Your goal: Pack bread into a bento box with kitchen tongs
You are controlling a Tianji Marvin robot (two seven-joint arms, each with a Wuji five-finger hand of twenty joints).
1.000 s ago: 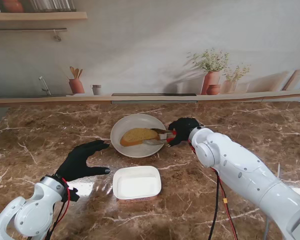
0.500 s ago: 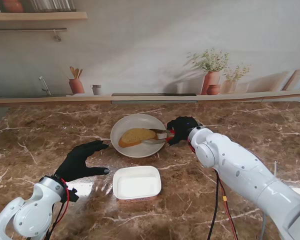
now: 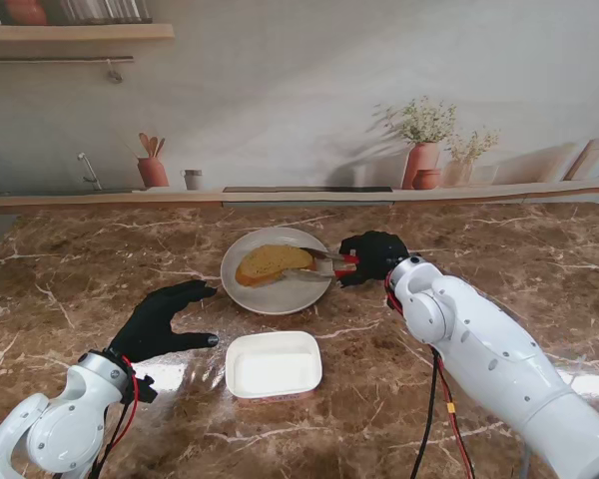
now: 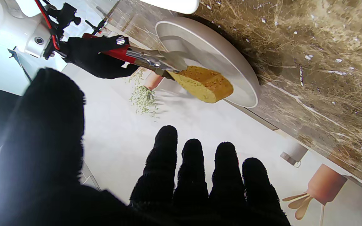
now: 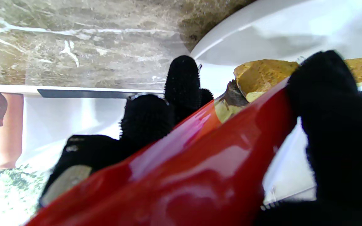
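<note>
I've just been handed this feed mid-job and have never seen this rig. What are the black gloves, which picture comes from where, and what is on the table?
The black gloves are the robot's two five-finger hands on white arms. The wide picture looks down from a camera on its stand; the other two come from cameras on each wrist and appear upside down. On the marble table sit a white plate and, nearer to me, an empty white bento box. The right hand holds red-handled tongs clamped on a bread slice, which the left wrist view shows lifted off the plate. The left hand is open, holding nothing.
</note>
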